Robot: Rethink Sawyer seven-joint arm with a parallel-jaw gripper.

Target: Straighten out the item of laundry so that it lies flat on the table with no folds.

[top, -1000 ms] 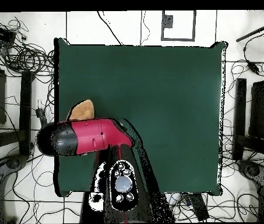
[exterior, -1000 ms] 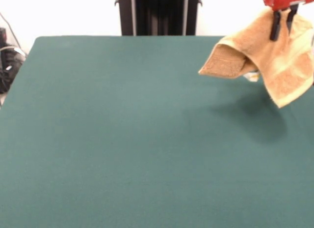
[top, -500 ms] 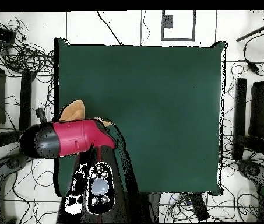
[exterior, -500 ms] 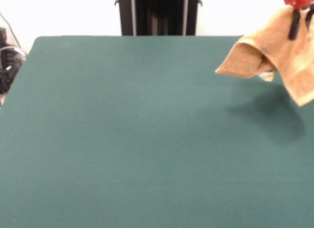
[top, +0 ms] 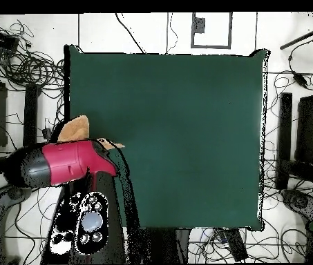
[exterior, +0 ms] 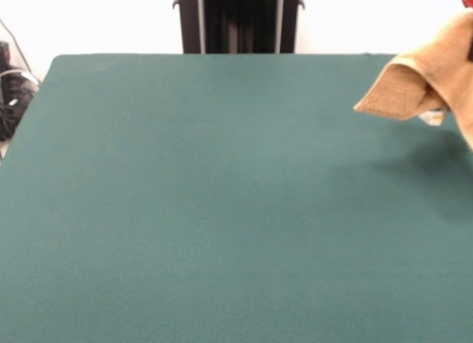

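Observation:
The item of laundry (exterior: 425, 84), an orange-tan towel, hangs folded in the air at the right edge of the front view. It casts a shadow on the green table (exterior: 222, 210) below. Only a dark sliver of my gripper (exterior: 471, 49) shows at that edge, up against the cloth. It is shut on the towel's upper part. From overhead, a tip of the towel (top: 74, 129) pokes out beside the red arm (top: 65, 164) at the left edge of the table (top: 186, 138). The arm hides the gripper there.
Cables and black stands (top: 21, 76) lie on the floor around the table. The robot's dark pedestal (exterior: 238, 21) stands behind the far edge. A black bundle (exterior: 11, 92) sits off the table's left side in the front view.
The arm has carried the hanging towel steadily toward the front view's right edge. From overhead it moved left past the table's left edge. The gripper has almost left the front view.

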